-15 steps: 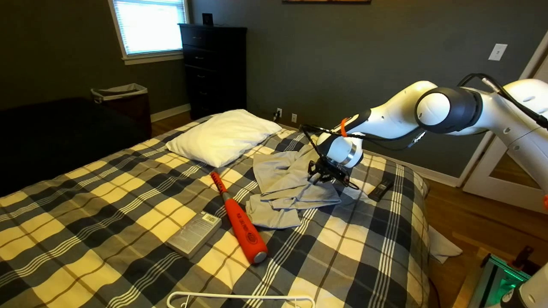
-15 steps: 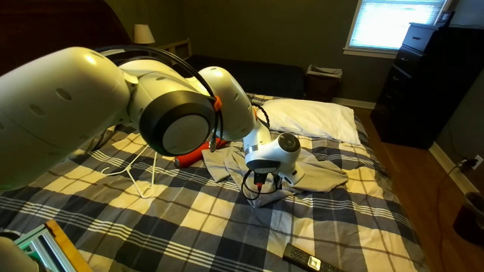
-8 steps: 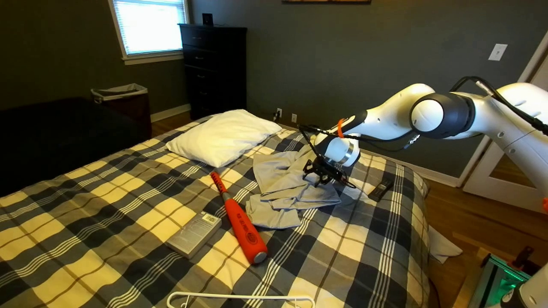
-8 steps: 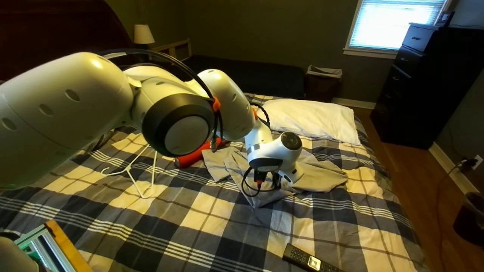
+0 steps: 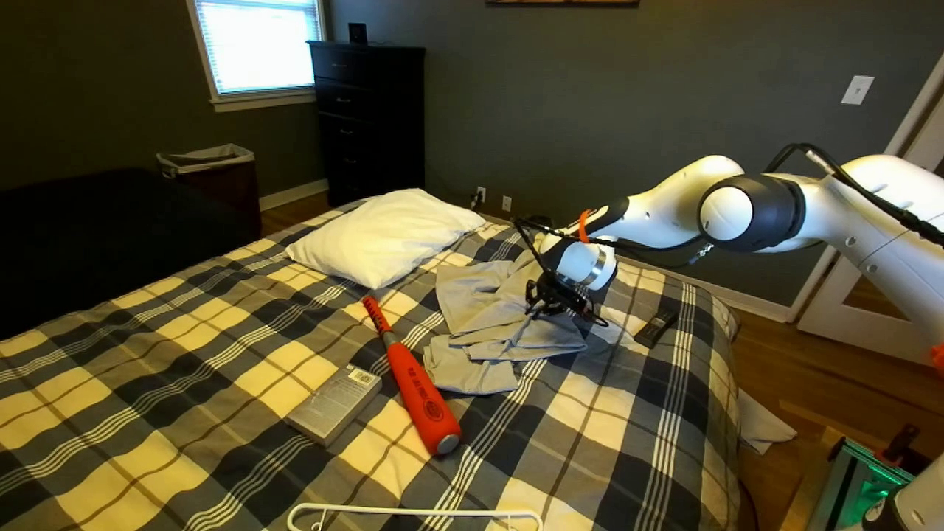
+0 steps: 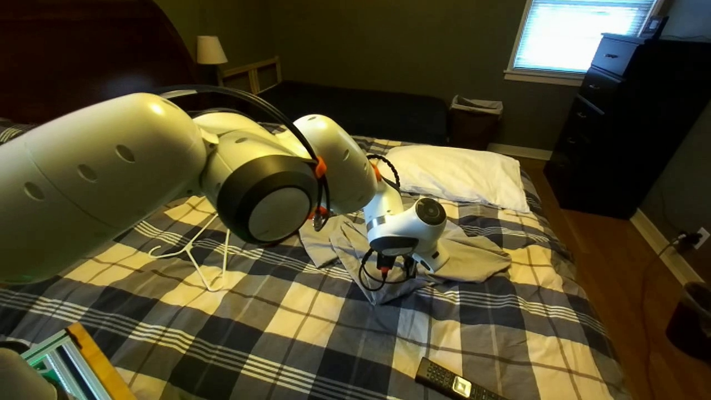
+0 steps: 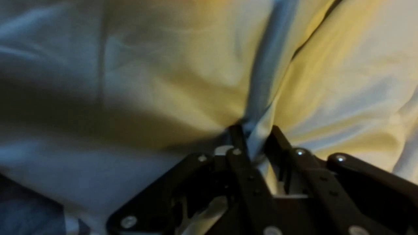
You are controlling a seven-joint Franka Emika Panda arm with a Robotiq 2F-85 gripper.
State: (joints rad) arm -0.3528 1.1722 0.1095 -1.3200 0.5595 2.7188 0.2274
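Observation:
A crumpled grey cloth (image 5: 479, 295) lies on the plaid bed cover, partly folded over itself. It also shows in an exterior view (image 6: 472, 253), and it fills most of the wrist view (image 7: 147, 81). My gripper (image 5: 535, 301) is low over the cloth's right part, pointing down. In the wrist view, the fingers of the gripper (image 7: 254, 133) are close together with a raised fold of cloth pinched between them. The rest of the cloth lies around the fingers. In an exterior view the arm's wrist (image 6: 408, 228) hides the fingertips.
A red bat (image 5: 420, 394) and a grey book (image 5: 335, 404) lie beside the cloth. A white pillow (image 5: 383, 236) lies behind it. A black remote (image 5: 656, 327) is near the bed's edge. A white hanger (image 6: 189, 247) lies on the plaid cover (image 5: 184, 369).
The arm's elbow has come down, and the gripper has sunk slightly. The fingers, spread half a second ago, now look closer together on the cloth.

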